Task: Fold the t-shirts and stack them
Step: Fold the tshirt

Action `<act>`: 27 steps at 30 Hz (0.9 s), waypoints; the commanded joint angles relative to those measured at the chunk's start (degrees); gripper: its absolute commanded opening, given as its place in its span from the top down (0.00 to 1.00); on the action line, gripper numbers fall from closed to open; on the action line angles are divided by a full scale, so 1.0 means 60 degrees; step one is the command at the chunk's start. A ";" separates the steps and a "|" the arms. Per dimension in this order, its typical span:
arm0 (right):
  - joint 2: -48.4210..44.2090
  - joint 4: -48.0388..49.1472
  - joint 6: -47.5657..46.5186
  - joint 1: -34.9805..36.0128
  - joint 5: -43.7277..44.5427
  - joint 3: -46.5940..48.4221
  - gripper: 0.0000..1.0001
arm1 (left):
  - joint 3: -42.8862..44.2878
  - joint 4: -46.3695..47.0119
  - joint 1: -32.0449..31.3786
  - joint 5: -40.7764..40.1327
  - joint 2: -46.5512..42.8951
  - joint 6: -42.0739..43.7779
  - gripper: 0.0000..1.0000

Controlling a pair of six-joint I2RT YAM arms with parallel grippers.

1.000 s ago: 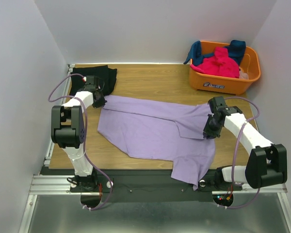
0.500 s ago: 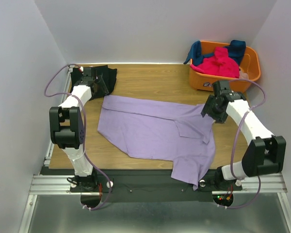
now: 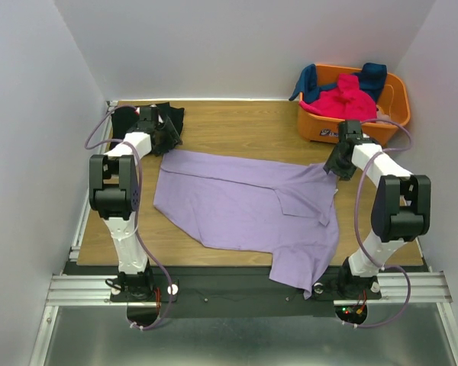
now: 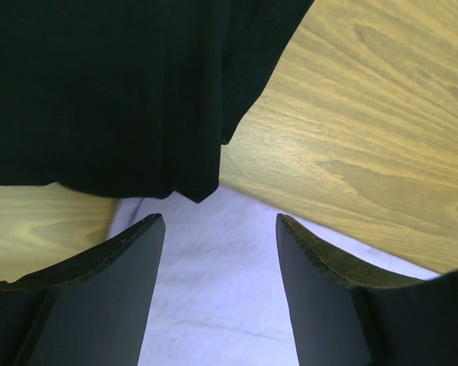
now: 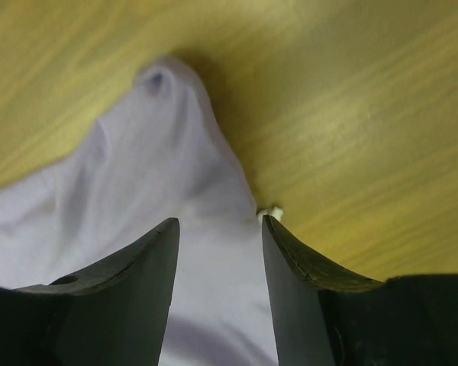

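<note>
From above I see the lavender t-shirt [image 3: 244, 206] lying flat on the wooden table [image 3: 237, 122], with the black t-shirt [image 3: 174, 116] at the far left. My top and wrist cameras show the jaws. The left gripper [image 4: 220, 229] is spread and empty where the two shirts meet. The right gripper [image 5: 220, 225] is spread over a lavender corner.

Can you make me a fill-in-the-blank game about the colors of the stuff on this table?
The big shirt spread across the table is ____.
The far-left shirt, up in the corner, is ____.
The plastic basket at the far right is ____.
Missing words: purple, black, orange.
</note>
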 commanded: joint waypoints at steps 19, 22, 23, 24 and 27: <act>0.1040 0.2795 0.0214 -0.0240 0.0824 -0.0457 0.53 | -0.0291 0.2056 -0.0220 0.0764 0.0812 -0.0731 0.28; 0.0938 0.2766 0.0243 -0.0240 0.1322 -0.0705 0.53 | -0.0657 0.2056 -0.0220 0.0589 0.0695 -0.0658 0.28; 0.0923 0.2766 0.0243 -0.0240 0.1412 -0.0764 0.53 | -0.0745 0.2041 -0.0220 0.0544 0.0666 -0.0644 0.28; 0.0908 0.2766 0.0258 -0.0240 0.1485 -0.0823 0.53 | -0.0862 0.2055 -0.0220 0.0500 0.0622 -0.0629 0.28; 0.0849 0.2752 0.0419 -0.0240 0.1705 -0.1145 0.53 | -0.1316 0.2099 -0.0220 0.0339 0.0476 -0.0585 0.28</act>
